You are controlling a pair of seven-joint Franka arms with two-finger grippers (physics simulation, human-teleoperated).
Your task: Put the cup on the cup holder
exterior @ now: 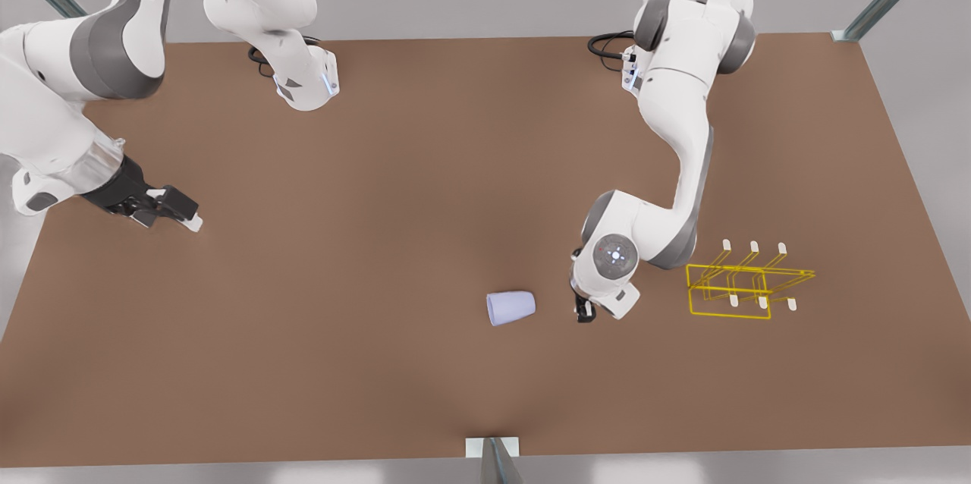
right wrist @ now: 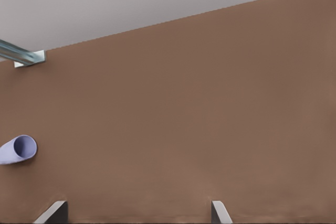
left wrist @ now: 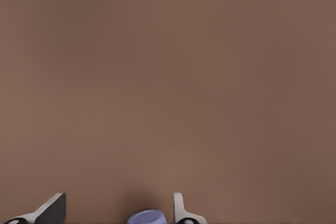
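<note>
Here, in the front view, the small lavender-blue tapered cup [exterior: 510, 308] lies on its side on the brown table [exterior: 379, 203]. Its long axis runs from 9 to 3 o'clock, with the wider rim toward 9 and the narrow base toward 3. The left gripper [exterior: 582, 311] hangs low just beside that base, so the cup sits at its 9 o'clock. The thin yellow wire-frame cup holder [exterior: 730, 315] with white-tipped prongs stands at its 3 o'clock, apart from both. The right gripper [exterior: 178, 209] waits well apart, out toward 9 o'clock of the cup.

In the left wrist view, we see the left gripper [left wrist: 119, 196] with its fingers spread wide and holding nothing. The cup [left wrist: 147, 217] peeks in between them, untouched.

In the right wrist view, the right gripper [right wrist: 139, 203] is likewise spread and empty. The cup [right wrist: 18, 149] lies far off, with its open mouth turned toward this camera.

We judge the left arm much the nearer, so the pick should fall to it, closing across the cup's axis.
</note>
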